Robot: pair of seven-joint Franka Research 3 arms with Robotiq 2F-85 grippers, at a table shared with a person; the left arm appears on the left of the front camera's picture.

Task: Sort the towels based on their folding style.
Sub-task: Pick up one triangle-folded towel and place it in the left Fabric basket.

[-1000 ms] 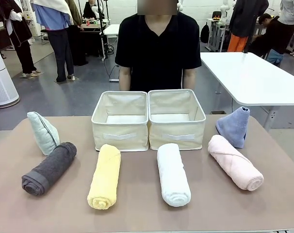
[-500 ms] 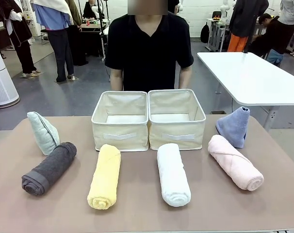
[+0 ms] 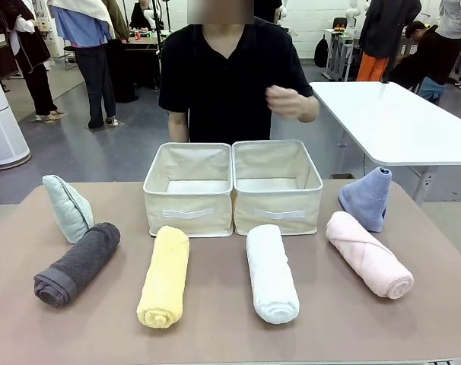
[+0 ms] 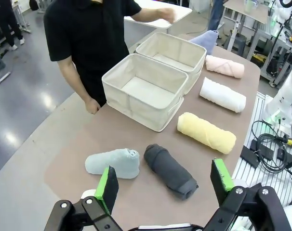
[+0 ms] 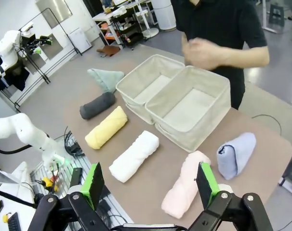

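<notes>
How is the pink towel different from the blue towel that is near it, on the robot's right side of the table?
Colour: the pink towel is pale pink, the blue towel lavender-blue.
Fold: the pink towel is a rolled cylinder, the blue towel a cone.
Pose: the pink towel lies on its side, while the blue towel stands tip up, farther from the robot.
Both are soft terry and rest on the table, outside the bins.
</notes>
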